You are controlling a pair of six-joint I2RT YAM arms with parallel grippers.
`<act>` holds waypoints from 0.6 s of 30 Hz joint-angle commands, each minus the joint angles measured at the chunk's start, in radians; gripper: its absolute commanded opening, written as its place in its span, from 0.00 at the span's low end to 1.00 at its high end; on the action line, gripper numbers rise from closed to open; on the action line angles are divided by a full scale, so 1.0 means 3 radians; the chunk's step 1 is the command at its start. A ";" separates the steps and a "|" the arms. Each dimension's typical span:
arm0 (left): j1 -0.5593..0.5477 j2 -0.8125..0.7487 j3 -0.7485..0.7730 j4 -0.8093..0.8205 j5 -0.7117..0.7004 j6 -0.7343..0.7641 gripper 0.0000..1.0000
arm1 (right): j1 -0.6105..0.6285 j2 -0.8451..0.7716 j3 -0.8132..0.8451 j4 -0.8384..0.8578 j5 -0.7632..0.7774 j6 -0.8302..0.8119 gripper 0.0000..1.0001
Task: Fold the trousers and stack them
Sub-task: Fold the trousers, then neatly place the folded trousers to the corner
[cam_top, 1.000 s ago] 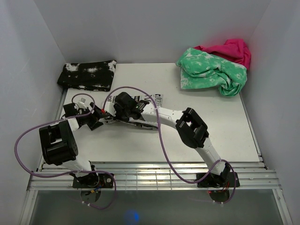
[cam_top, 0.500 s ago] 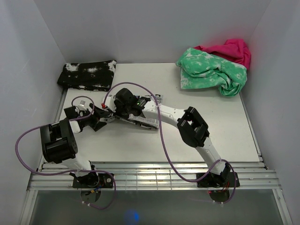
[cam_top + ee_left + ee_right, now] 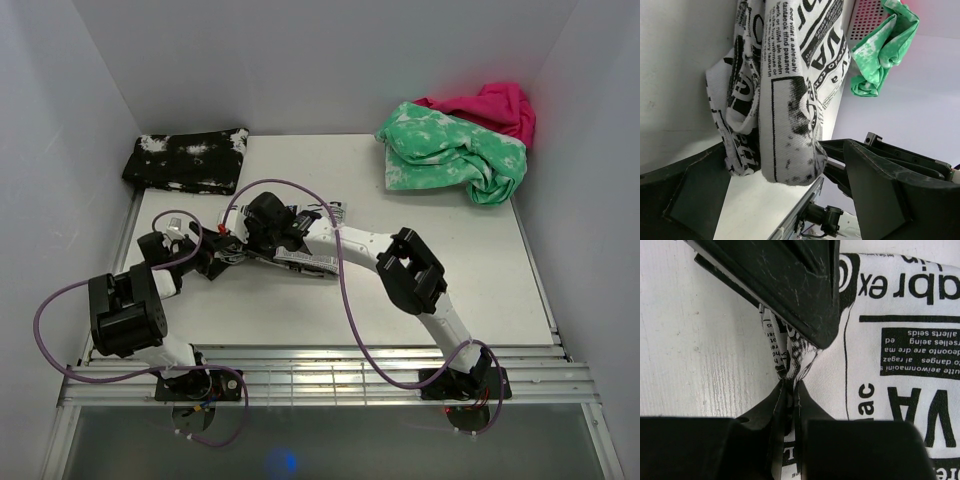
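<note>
The trousers (image 3: 310,262), white with black newspaper print, lie as a small folded bundle on the white table (image 3: 400,200), mostly hidden under my right arm. My right gripper (image 3: 240,248) is at the bundle's left end. In the right wrist view it (image 3: 789,390) is shut on a pinch of the printed cloth (image 3: 890,365). My left gripper (image 3: 215,262) faces it from the left. In the left wrist view its fingers (image 3: 880,185) stand wide apart, with the bundle's rounded end (image 3: 785,125) between them.
A black white-speckled folded garment (image 3: 187,158) lies at the back left. A green-and-white garment (image 3: 450,155) and a pink one (image 3: 490,105) are heaped at the back right. White walls close in on three sides. Purple cables (image 3: 340,290) loop over the table.
The left arm's elbow has sunk toward the near edge and its wrist has shifted slightly right. The right gripper has stayed on the trousers' left end.
</note>
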 commanded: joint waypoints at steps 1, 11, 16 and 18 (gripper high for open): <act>-0.0041 0.0048 -0.0021 0.0237 0.0112 -0.0182 0.98 | 0.0067 -0.0164 0.0046 0.0242 -0.0130 0.0067 0.08; -0.0036 0.0421 0.0275 0.0257 0.0071 -0.0222 0.84 | 0.0072 -0.0205 0.0051 0.0248 -0.0191 0.0128 0.08; -0.0066 0.0585 0.0460 0.0334 0.0076 -0.0182 0.65 | 0.0072 -0.0297 -0.0076 0.0283 -0.0232 0.0174 0.08; -0.0107 0.0621 0.0526 0.0369 0.0096 -0.0187 0.62 | 0.0072 -0.0323 -0.0102 0.0299 -0.0257 0.0185 0.08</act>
